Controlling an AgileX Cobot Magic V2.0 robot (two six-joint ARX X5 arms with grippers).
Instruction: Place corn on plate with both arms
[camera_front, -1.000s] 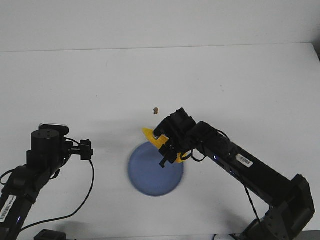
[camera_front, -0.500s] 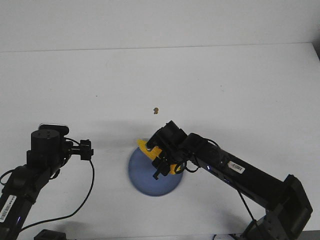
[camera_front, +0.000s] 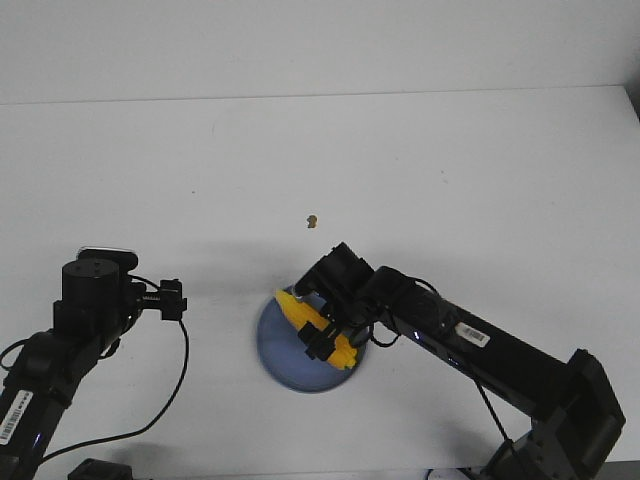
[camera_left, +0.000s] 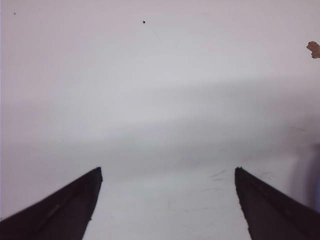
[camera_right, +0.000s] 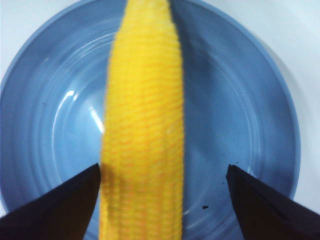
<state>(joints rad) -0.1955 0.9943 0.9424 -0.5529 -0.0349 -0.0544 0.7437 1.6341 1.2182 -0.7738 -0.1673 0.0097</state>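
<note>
The yellow corn (camera_front: 318, 326) lies on the blue plate (camera_front: 283, 362) near the table's front middle, its pointed tip toward the plate's left rim. In the right wrist view the corn (camera_right: 145, 115) runs lengthwise over the plate (camera_right: 245, 95). My right gripper (camera_right: 164, 167) is open around it: one finger is at the cob's side, the other stands well apart. In the front view that gripper (camera_front: 322, 340) hangs low over the plate. My left gripper (camera_left: 167, 172) is open and empty over bare white table, left of the plate.
A small brown speck (camera_front: 312, 220) lies on the table behind the plate; it also shows in the left wrist view (camera_left: 313, 48). The left arm's camera block (camera_front: 95, 285) is at the front left. The table is white.
My right gripper has come down and leftward over the plate with the corn. Its jaws have opened and the corn now lies on the plate. The left arm has not moved.
</note>
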